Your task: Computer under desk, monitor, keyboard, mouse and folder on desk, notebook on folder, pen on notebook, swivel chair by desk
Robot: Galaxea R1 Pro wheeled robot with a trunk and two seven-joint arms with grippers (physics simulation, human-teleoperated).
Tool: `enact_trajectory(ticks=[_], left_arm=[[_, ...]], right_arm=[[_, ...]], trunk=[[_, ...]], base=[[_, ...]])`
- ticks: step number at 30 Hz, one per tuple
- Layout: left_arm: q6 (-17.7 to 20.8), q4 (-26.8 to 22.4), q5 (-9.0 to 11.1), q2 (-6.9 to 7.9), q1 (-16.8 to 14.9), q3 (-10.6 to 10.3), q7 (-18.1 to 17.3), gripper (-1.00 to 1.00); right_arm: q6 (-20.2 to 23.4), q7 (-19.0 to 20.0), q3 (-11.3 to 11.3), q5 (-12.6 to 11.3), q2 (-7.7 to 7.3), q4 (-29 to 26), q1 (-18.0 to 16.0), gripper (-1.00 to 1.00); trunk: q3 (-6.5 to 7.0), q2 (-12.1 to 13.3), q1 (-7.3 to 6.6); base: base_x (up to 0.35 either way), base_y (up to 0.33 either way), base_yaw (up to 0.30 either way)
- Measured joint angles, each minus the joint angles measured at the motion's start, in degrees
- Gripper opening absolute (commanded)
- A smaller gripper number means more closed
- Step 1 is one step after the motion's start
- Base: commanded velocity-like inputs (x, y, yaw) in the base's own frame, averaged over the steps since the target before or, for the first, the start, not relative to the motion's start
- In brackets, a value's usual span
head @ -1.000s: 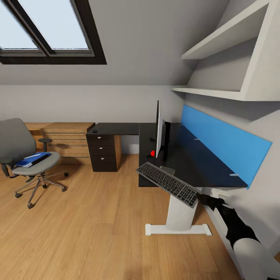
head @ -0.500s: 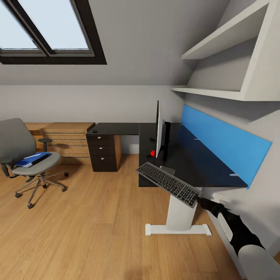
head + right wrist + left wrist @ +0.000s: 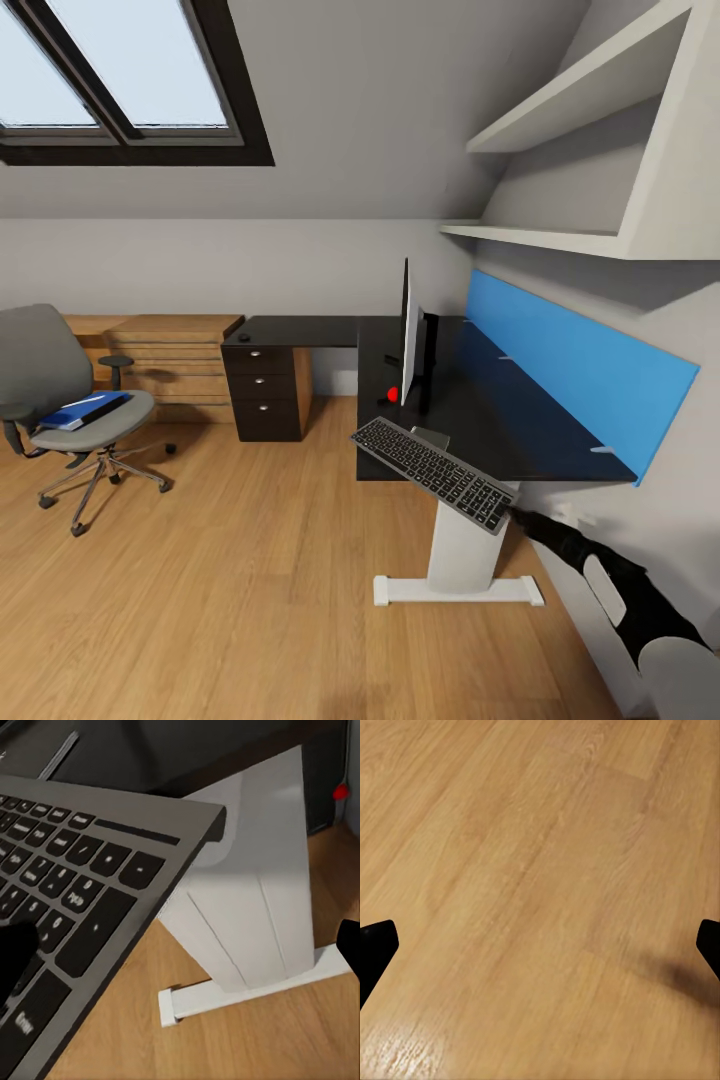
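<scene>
Keyboard overhanging the desk's near edge beside my open right gripper

The keyboard (image 3: 432, 474) hangs tilted, overlapping the desk (image 3: 480, 400) edge; my right gripper (image 3: 512, 513) is open at its end. The monitor (image 3: 407, 330) stands edge-on behind. The folder (image 3: 82, 410) lies on the swivel chair (image 3: 60, 400). My left gripper (image 3: 540, 945) is spread over bare floor (image 3: 540, 870)

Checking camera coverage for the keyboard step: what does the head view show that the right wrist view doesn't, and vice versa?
Head view alone: the monitor standing edge-on on the desk, the swivel chair off to the left with the blue folder and a white pen on its seat, and the wooden drawer unit.

Right wrist view alone: individual key detail on the keyboard, with a dark fingertip of the right claw lying over its keys.

Shared: the keyboard, tilted, overhanging the desk's front edge, the white pedestal leg and the wood floor.
</scene>
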Motion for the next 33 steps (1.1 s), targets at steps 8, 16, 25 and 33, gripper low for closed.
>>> enact_trajectory(ticks=[8,16,25,33], left_arm=[[0.02,0.00,0.03,-0.05,0.00,-0.01,-0.08,1.00],[-0.03,0.00,0.04,-0.06,0.00,0.02,-0.30,1.00],[-0.13,0.00,-0.03,-0.06,0.00,0.17,-0.41,1.00],[-0.15,0.00,-0.04,-0.08,0.00,0.24,-0.37,1.00]], right_arm=[[0.03,5.87,-0.31,-3.87,-2.39,2.70,0.04,1.00],[0.21,11.29,-1.24,-5.11,-3.56,4.11,0.05,1.00],[1.22,14.84,-2.54,-5.42,-4.07,5.36,0.05,1.00],[1.52,16.95,-2.83,-5.48,-4.21,5.88,0.05,1.00]], trunk=[[0.00,0.00,0.00],[0.00,0.00,0.00],[0.00,0.00,0.00],[0.00,0.00,0.00]], base=[[0.000,0.000,0.000],[0.000,0.000,0.000],[0.000,0.000,0.000],[0.000,0.000,0.000]])
